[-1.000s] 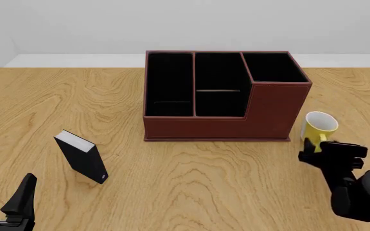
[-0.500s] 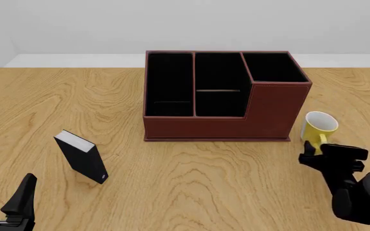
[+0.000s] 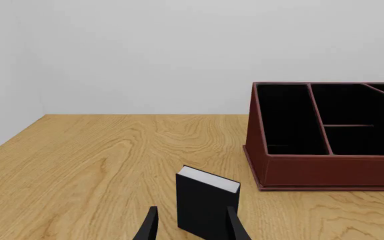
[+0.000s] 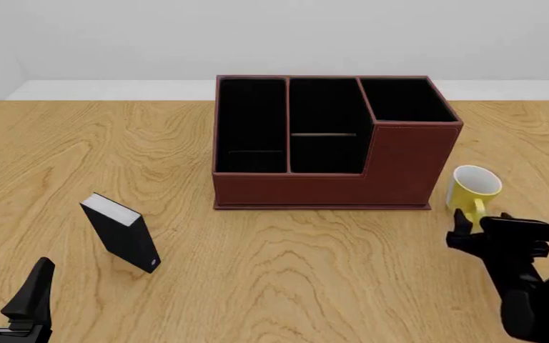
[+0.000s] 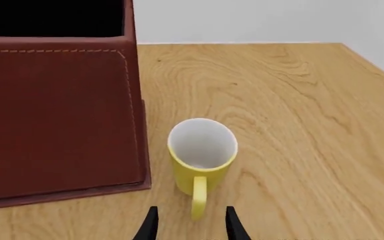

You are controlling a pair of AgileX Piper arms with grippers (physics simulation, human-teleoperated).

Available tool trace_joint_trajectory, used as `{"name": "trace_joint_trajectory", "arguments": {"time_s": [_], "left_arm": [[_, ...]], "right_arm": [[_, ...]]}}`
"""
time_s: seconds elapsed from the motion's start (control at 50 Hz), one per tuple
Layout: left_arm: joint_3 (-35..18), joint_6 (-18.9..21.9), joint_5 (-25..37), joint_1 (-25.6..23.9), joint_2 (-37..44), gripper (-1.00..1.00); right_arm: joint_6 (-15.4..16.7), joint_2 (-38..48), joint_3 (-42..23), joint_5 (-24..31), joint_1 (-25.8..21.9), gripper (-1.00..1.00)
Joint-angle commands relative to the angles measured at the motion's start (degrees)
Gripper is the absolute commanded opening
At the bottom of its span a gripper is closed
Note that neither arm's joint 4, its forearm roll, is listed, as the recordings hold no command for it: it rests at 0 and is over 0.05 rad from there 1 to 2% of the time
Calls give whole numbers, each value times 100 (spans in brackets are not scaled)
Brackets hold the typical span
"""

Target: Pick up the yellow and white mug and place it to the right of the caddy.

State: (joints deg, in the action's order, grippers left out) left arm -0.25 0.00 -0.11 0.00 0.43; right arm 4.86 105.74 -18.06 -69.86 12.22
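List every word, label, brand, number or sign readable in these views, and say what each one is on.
None: no view holds any readable text.
Caddy: plain reddish-brown sides with stitching, no lettering.
Yellow and white mug: plain yellow outside, white inside, no print.
Black box: one tiny reddish mark near its lower corner, too small to read.
Wooden table: grain only.

Both arms are matte black: the right gripper (image 4: 500, 230) blocky and jointed, the left gripper (image 4: 6, 289) showing slim tapered fingers.
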Motion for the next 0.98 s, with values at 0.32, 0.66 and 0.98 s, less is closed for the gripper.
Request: {"name": "trace_joint_trajectory", "arguments": {"time_s": [0.32,0.66,0.98], "left_arm": [[0,0,0,0,0,100],[0,0,0,0,0,100],[0,0,0,0,0,100]], "right_arm": [[165,-673,531,3,-78,100],[231,-1221,933,20,-147,100],[335,-1622,1233,50,-288,100]]}}
